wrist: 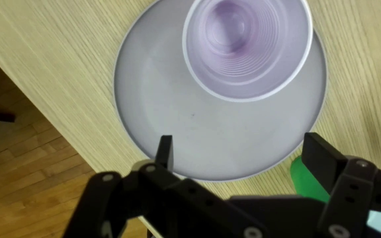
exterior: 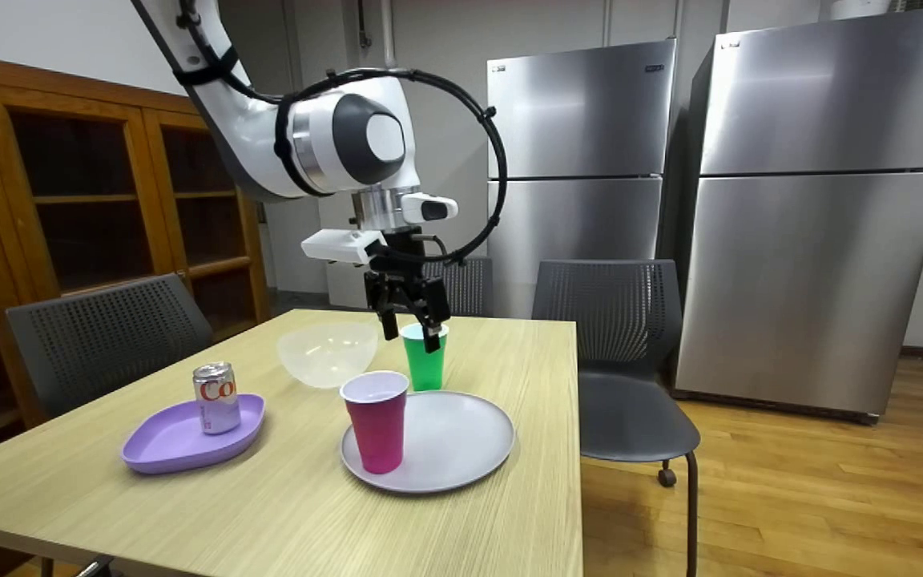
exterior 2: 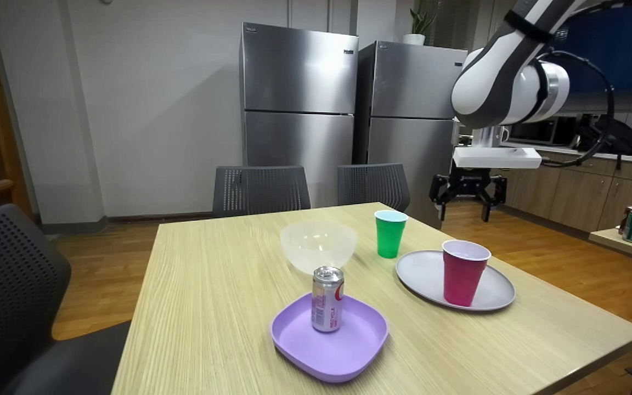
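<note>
Gripper [exterior 2: 463, 217] is hovering above table [exterior 2: 212, 274] w/ fingers [wrist: 165, 150] spread wide, nr green plastic cup [exterior 2: 389, 238] & gray plate [exterior 2: 423, 269]. Magenta plastic cup [exterior 2: 463, 280] is standing upright on plate; translucent bowl [exterior 2: 316, 244] is sitting nr green cup.

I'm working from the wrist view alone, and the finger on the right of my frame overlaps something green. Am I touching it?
Observer: No. In an exterior view, a gap shows between the gripper and the green cup.
Operator: Good. I only see down into the pale-lined cup on the gray plate. What colour is it outside?
Observer: Deep pink, as both exterior views show.
Operator: And is there anything on the table past my frame?
Observer: Yes, a silver can stands upright on a purple plate.
</note>
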Motion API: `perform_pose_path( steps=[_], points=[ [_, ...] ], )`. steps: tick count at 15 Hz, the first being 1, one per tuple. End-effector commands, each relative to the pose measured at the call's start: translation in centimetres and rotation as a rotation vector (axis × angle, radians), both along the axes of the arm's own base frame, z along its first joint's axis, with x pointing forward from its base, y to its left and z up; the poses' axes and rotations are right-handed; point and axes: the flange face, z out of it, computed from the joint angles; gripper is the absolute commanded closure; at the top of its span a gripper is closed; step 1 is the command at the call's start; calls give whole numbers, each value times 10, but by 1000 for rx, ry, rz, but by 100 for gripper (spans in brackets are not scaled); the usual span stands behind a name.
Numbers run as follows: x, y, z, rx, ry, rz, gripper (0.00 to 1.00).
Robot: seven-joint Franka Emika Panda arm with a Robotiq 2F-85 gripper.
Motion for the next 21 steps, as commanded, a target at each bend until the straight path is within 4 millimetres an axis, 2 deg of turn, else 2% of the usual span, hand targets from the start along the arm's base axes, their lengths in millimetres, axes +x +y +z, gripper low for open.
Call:
perform_pose_path(
  steps=[1,6,13,21],
  points=[
    [27,9,-1,11,8,-109,0],
    [56,18,-14,20,-3,-212,0],
    [94,18,-36,37,10,-320,0],
    [124,17,-26,71,-19,-347,0]
  ],
)
